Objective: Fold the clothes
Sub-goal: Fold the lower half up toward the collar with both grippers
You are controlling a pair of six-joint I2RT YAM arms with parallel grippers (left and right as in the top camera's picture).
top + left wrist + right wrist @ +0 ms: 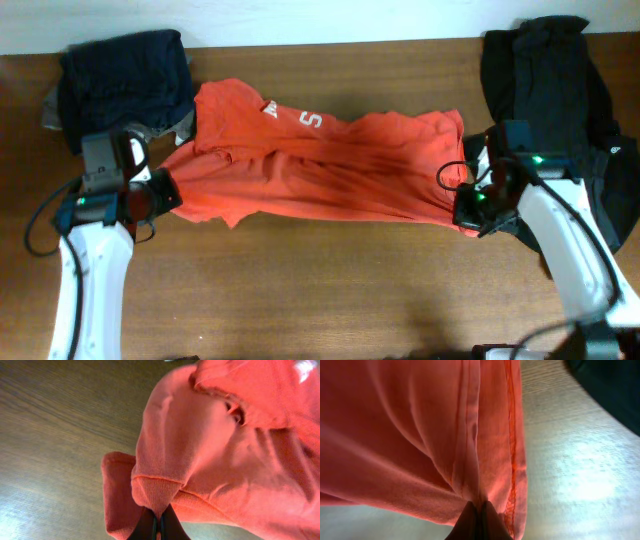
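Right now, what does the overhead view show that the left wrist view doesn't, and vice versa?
Only overhead: the whole red-orange T-shirt stretched between left gripper and right gripper, plus the navy pile and black garment at the far corners. Only left wrist: up close, the left gripper pinched shut on a hemmed fold of the shirt. Both: the shirt and the wooden table.
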